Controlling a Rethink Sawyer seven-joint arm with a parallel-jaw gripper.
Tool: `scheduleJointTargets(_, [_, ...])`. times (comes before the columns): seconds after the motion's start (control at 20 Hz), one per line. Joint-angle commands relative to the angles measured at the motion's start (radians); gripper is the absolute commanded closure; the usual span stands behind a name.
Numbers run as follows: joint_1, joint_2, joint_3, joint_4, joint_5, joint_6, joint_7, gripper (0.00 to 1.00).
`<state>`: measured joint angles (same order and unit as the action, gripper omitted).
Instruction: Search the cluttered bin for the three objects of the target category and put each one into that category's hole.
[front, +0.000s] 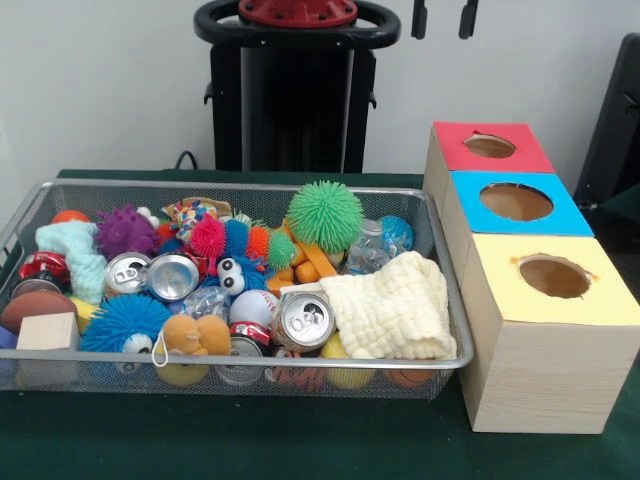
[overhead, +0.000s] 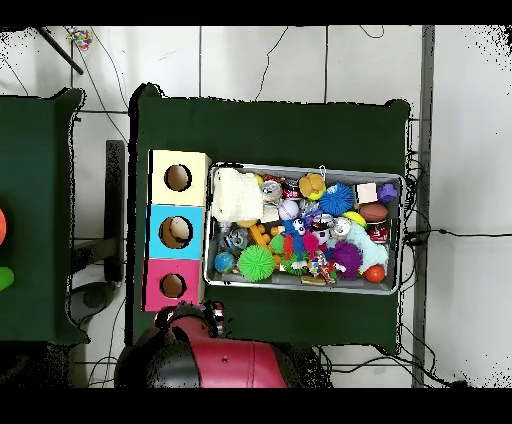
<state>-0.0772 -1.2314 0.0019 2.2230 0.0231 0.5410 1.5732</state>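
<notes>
A wire mesh bin (front: 250, 186) (overhead: 300, 168) holds a jumble of things. Among them are a green spiky ball (front: 325, 215) (overhead: 256, 263), a blue spiky ball (front: 120, 320) and a purple one (front: 125, 230). There are also five drink cans (front: 303, 320) (front: 127, 272) (front: 172, 277), a white cloth (front: 395, 315) (overhead: 235, 195), a teal cloth (front: 75, 250), a wooden block (front: 48, 332) and a brown football (front: 30, 305). Beside the bin stands a wooden box with a red hole panel (front: 450, 135), a blue one (front: 470, 190) and a yellow one (front: 500, 290). My gripper (front: 444, 18) hangs open at the top edge, high behind the red panel and holding nothing.
Bin and box rest on a dark green tablecloth (front: 300, 440) (overhead: 270, 130). A crushed clear bottle (front: 370, 250) and small toys fill the bin's middle. The arm's red body (overhead: 235, 365) sits drawn back below the table edge in the overhead view.
</notes>
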Motion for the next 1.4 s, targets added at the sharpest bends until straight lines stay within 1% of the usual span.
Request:
scheduleJointTargets(0.05, [-0.038,0.003,0.060,0.086,0.025,-0.070,0.069,0.00])
scheduleJointTargets(0.25, [-0.036,0.003,0.047,0.086,0.010,-0.063,0.084,0.00])
scheduleJointTargets(0.7, [-0.038,0.023,0.059,0.097,0.007,-0.110,0.094,0.00])
scheduleJointTargets(0.9, [-0.040,0.028,0.066,0.095,0.014,-0.110,0.093,0.00])
scheduleJointTargets(1.15, [-0.035,0.033,0.064,0.084,0.010,-0.104,0.097,0.00])
scheduleJointTargets(1.4, [-0.029,0.053,0.064,0.070,0.005,-0.121,0.113,0.00])
